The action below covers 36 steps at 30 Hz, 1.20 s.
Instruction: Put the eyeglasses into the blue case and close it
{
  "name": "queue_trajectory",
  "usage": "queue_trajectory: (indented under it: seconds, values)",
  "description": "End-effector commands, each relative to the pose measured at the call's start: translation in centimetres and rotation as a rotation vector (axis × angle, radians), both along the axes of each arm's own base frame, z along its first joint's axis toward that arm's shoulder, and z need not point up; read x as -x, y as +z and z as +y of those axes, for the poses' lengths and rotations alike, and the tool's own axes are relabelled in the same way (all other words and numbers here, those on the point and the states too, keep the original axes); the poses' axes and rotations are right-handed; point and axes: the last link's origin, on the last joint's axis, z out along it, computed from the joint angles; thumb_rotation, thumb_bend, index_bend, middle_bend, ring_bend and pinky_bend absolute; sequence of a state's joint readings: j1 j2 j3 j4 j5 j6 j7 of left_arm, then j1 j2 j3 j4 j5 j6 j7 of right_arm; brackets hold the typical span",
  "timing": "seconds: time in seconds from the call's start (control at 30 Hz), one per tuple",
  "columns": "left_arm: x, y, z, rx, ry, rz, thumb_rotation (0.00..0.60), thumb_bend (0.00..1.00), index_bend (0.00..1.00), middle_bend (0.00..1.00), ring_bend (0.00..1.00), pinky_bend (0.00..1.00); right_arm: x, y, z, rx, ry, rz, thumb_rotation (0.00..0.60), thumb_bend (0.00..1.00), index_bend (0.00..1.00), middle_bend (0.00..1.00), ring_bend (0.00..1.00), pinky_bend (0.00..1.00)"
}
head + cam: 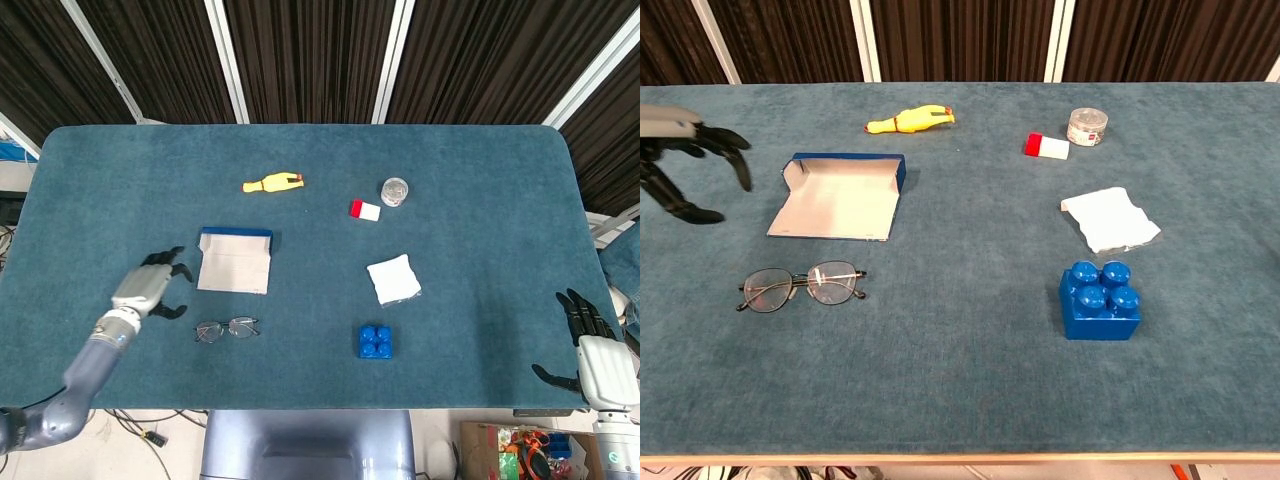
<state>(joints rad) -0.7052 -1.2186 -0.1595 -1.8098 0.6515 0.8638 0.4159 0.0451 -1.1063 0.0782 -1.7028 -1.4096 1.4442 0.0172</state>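
Observation:
The eyeglasses [226, 328] [800, 286] lie flat on the table near its front left, lenses toward me. Just behind them the blue case [235, 261] [838, 195] lies open, its pale lining up and its blue lid edge at the far side. My left hand [150, 286] [685, 160] hovers open with fingers spread, left of the case and behind-left of the glasses, touching neither. My right hand [597, 355] is open off the table's front right corner, holding nothing; the chest view does not show it.
A yellow rubber chicken [272, 183] lies behind the case. A red-and-white block [364, 210], a small clear jar [394, 190], a folded white cloth [393, 278] and a blue toy brick [374, 341] occupy the table's right half.

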Motion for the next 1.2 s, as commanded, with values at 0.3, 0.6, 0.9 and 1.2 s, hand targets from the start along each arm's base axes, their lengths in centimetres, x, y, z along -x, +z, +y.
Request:
queue_trajectory:
  seconds: [0.3, 0.6, 0.9, 1.2]
  values:
    - [-2.3, -3.9, -0.7, 0.077, -0.045, 0.035, 0.600, 0.31, 0.42, 0.01, 0.00, 0.00, 0.0, 0.0, -0.1, -0.004, -0.005, -0.006, 0.600, 0.02, 0.02, 0.00, 0.06, 0.19]
    - [-2.8, -5.1, -1.2, 0.096, -0.059, 0.061, 0.600, 0.31, 0.43, 0.01, 0.00, 0.00, 0.0, 0.1, -0.1, -0.003, -0.004, -0.009, 0.600, 0.03, 0.02, 0.00, 0.06, 0.19]
    - [-3.2, -5.6, -2.4, 0.117, -0.099, 0.101, 0.600, 0.31, 0.45, 0.01, 0.00, 0.00, 0.0, 0.2, -0.1, -0.002, -0.003, -0.009, 0.600, 0.03, 0.02, 0.00, 0.05, 0.19]
    - [-3.0, -6.4, -2.5, 0.079, -0.125, 0.130, 0.600, 0.31, 0.46, 0.01, 0.00, 0.00, 0.1, 0.3, 0.0, -0.001, -0.006, -0.015, 0.600, 0.03, 0.02, 0.00, 0.06, 0.19]
